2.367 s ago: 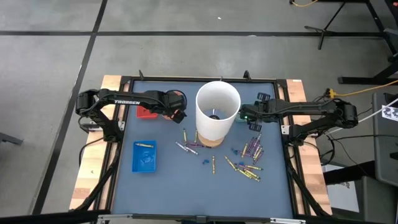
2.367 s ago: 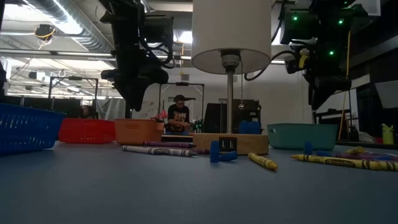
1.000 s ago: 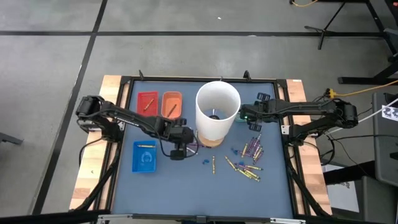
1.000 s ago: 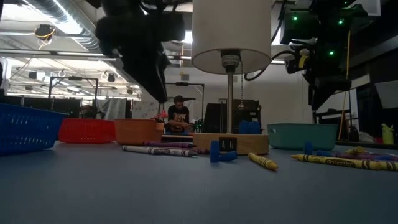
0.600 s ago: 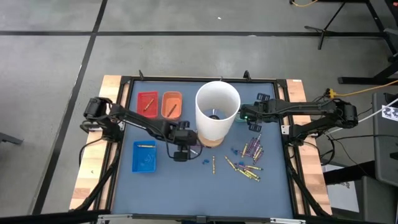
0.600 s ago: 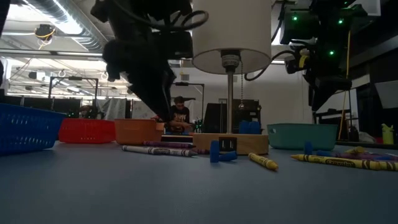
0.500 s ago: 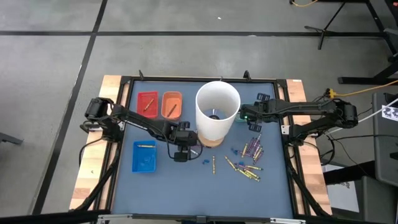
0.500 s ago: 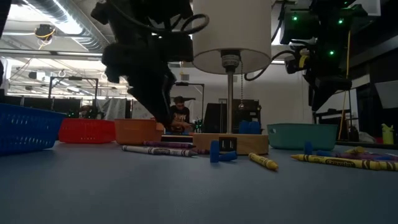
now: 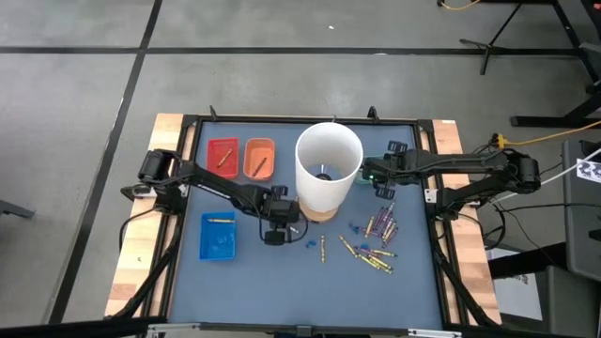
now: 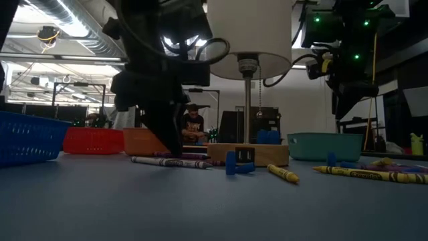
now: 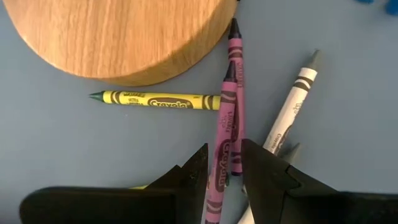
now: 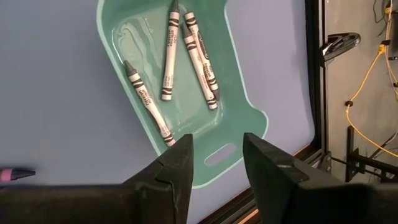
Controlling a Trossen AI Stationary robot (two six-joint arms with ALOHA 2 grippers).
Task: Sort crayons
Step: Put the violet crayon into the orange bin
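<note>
Crayons, short wax sticks: some already in coloured trays, most loose by round wooden base | left gripper open astride purple crayon | right gripper open, empty, above teal tray.

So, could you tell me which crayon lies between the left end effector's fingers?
The purple crayon nearer the left end effector; the second purple one lies alongside it, the yellow and white ones outside.

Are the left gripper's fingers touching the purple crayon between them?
Cannot tell. In the left wrist view the left gripper straddles the purple crayon, with the fingers close on both sides, but neither contact nor a gap shows plainly.
</note>
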